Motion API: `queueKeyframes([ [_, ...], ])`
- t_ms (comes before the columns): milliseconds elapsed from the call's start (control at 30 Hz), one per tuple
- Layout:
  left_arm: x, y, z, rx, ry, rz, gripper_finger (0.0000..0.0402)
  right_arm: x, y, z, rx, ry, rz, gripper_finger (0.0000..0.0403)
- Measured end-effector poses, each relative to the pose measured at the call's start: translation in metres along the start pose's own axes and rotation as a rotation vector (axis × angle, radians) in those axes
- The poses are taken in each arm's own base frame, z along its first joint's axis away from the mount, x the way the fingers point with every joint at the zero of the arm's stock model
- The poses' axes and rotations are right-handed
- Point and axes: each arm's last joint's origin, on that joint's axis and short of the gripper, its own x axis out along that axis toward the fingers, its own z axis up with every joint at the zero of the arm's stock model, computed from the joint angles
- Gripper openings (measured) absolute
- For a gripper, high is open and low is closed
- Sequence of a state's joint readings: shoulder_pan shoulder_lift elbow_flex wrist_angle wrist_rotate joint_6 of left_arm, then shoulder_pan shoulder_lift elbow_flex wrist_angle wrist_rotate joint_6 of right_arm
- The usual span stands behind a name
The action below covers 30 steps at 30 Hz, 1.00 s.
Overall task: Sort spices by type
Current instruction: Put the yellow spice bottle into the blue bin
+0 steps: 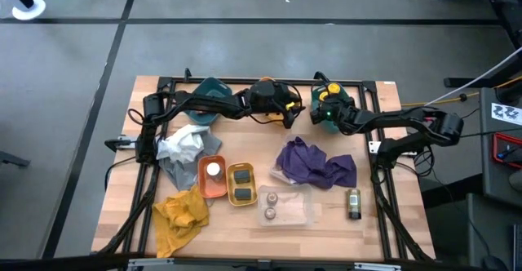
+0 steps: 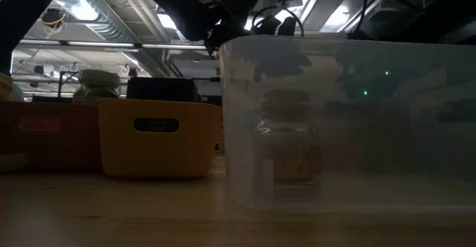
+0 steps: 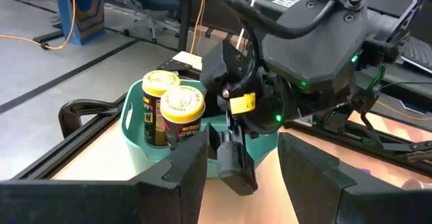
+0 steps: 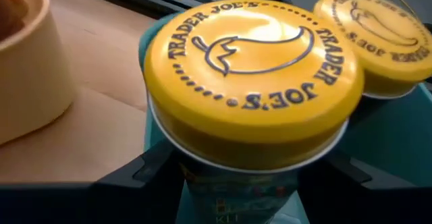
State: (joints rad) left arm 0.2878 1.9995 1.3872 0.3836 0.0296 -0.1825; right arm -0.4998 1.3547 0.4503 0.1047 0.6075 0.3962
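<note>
Item: yellow-lidded jar [image 4: 253,75], clamped between the right gripper [image 4: 243,177] fingers, just above the teal tray [image 3: 135,126]; a 2nd yellow-lidded jar [image 4: 374,32] stands just beyond it in that tray
Left gripper [image 3: 239,166]: empty, fingers parted, facing the tray nearby
Handling: lower upright beside its twin, release only once seated

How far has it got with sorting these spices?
Mostly done: a white-lidded jar sits in the orange tray, two tins in the yellow tray, and two pale-lidded jars in the clear tray. In hand: the right gripper grips a yellow-lidded jar at the teal tray, beside its twin. Left: one loose jar on the table. The left gripper waits open.
</note>
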Motion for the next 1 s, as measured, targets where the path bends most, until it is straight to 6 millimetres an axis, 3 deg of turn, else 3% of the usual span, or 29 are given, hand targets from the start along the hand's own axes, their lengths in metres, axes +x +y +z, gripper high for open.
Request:
queueKeyframes([
  [433, 0.0000, 0.0001, -0.0008, -0.001, 0.008, 0.001, 0.0166, 0.0003, 0.0018, -0.0014, -0.004, 0.024, 0.046, 0.0258],
  [1000, 0.0000, 0.0001, -0.0008, -0.001, 0.008, 0.002, 0.0166, -0.0003, 0.0028, -0.0054, -0.032, 0.091, 0.122, 0.0259],
])
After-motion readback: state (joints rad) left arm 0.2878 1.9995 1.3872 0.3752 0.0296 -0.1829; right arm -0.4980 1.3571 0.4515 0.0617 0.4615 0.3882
